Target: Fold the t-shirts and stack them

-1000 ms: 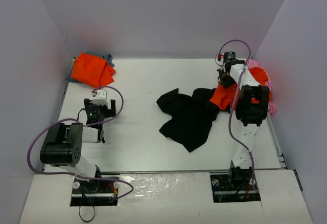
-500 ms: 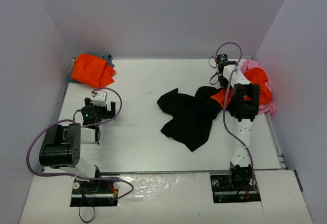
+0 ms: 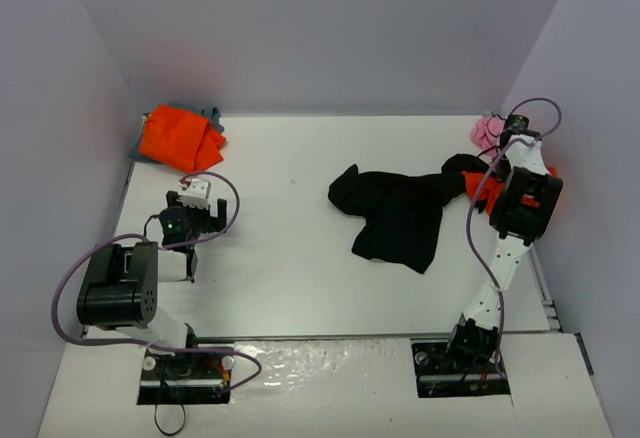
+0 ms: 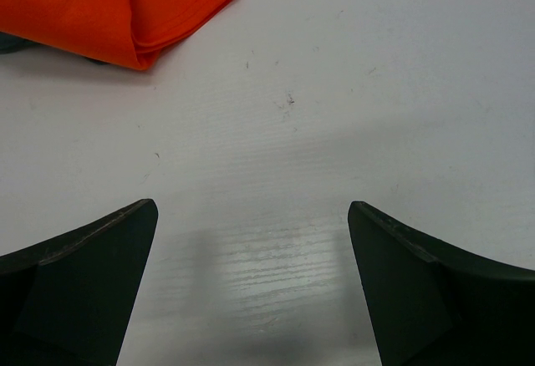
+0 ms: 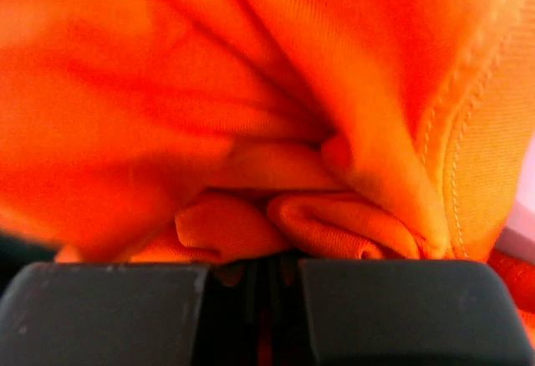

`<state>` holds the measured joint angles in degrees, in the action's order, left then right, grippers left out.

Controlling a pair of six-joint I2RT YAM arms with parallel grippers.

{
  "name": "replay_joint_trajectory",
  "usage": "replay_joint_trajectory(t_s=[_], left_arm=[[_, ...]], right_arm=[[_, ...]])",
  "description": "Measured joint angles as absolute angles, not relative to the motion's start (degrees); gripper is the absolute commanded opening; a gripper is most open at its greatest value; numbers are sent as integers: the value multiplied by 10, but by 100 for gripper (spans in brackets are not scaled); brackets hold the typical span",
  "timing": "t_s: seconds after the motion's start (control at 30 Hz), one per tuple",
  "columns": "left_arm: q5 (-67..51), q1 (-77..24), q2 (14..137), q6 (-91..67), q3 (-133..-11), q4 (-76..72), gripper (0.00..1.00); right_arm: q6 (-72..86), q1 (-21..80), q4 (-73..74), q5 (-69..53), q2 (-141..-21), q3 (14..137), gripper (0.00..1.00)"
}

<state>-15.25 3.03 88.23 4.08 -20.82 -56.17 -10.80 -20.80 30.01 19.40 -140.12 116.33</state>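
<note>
The black shirt (image 3: pixel 400 220) is seen crumpled on the table (image 3: pixel 280 258). Touching its right edge, an orange shirt (image 5: pixel 276 132) is pinched in the closed right claw (image 5: pixel 272 270), with a pink shirt (image 3: pixel 486 134) just beyond. The left claw (image 4: pixel 251 216) is held wide and empty, well left of the black shirt, near a folded orange shirt (image 3: pixel 180 138). If the pinched shirt is pulled, the overlapping black cloth could be dragged along, or the small pinch lost.

place: robot lab cell | cues: plain walls (image 3: pixel 320 38), white table (image 3: pixel 290 168)
</note>
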Motion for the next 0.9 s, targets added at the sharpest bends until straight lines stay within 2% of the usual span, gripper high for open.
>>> replay_joint_trajectory(t_s=[0.07,0.1,0.17,0.2,0.27,0.3,0.43,0.53,0.67,0.9], left_arm=[[-153,30,882,41,-208,-562,97],[-152,30,882,41,-208,-563,97],[-153,30,882,41,-208,-563,97],[-153,30,882,41,-208,-563,97],[-153,30,882,41,-208,-563,97],[-153,30,882,41,-208,-563,97],[-153,30,882,41,-208,-563,97],[-153,30,882,41,-208,-564,97],[-153,31,882,41,-208,-564,97],[-153,31,882,41,-208,-564,97]], right_arm=[[-104,-210,298,171,-1386,1151,1],[-102,-212,296,158,-1372,1140,6],[-101,-212,294,133,-1336,1117,29],[-101,-211,293,122,-1317,1107,33],[-106,-198,288,111,-1274,1094,65],[-108,-187,285,112,-1251,1091,78],[-125,-115,264,117,-1159,1088,81],[-138,-46,252,109,-1101,1088,74],[-150,6,245,49,-1061,1070,78],[-167,39,257,-1,-1132,1015,76]])
